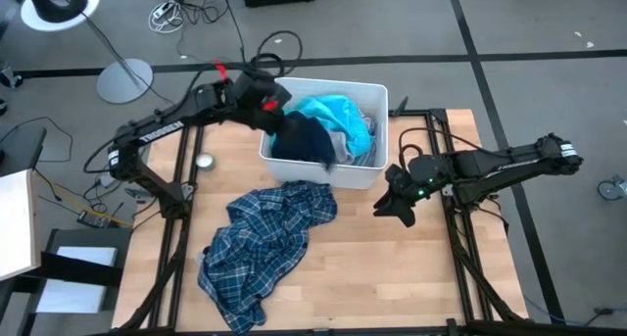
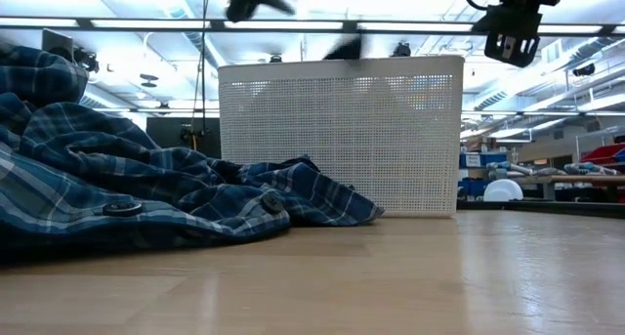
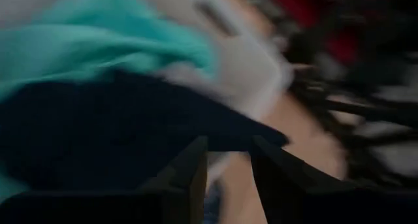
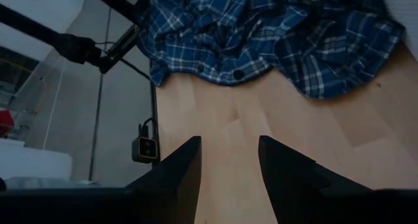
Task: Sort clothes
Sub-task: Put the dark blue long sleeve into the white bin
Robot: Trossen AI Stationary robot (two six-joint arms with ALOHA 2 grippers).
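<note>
No writing was legible; the navy plaid shirt [image 1: 263,250] lay on the table [image 1: 392,277] before the white bin [image 1: 375,169] of clothes [image 1: 328,128], its buttons visible in the low and right wrist views, the left gripper [image 1: 277,114] over the bin and the right gripper [image 1: 394,211] above bare wood, both parted and empty.

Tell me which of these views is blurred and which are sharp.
Left wrist view: smeared throughout, the turquoise piece and a dark garment only soft patches. Right wrist view: crisp plaid on the navy plaid shirt. High view: evenly lit, clear. Low view: white bin backlit by ceiling lights.
</note>
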